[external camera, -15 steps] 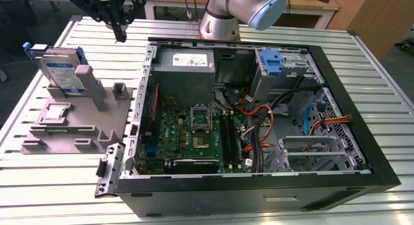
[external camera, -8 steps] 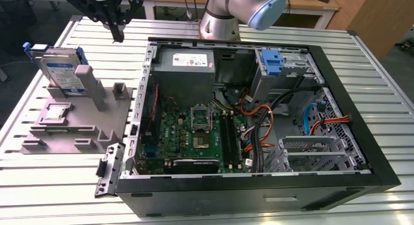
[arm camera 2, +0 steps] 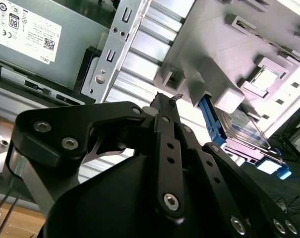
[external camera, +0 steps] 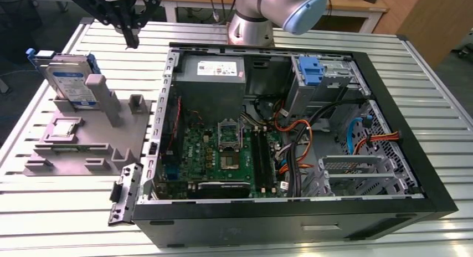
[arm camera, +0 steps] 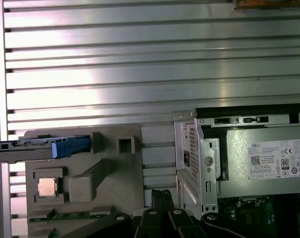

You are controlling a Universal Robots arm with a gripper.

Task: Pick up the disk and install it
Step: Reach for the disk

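Black gripper (external camera: pixel 132 42), upper left of exterior view: fingers pressed together, holding nothing. Silver-grey, blue-railed disk (external camera: pixel 68 82) stands upright in grey moulded holder (external camera: pixel 92 143), left of open black computer case (external camera: pixel 296 217) housing green motherboard (external camera: pixel 210 154).

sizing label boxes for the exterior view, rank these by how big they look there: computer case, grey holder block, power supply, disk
1. computer case
2. grey holder block
3. power supply and disk: these look about alike, and the disk stands tilted, so they are not ranked.
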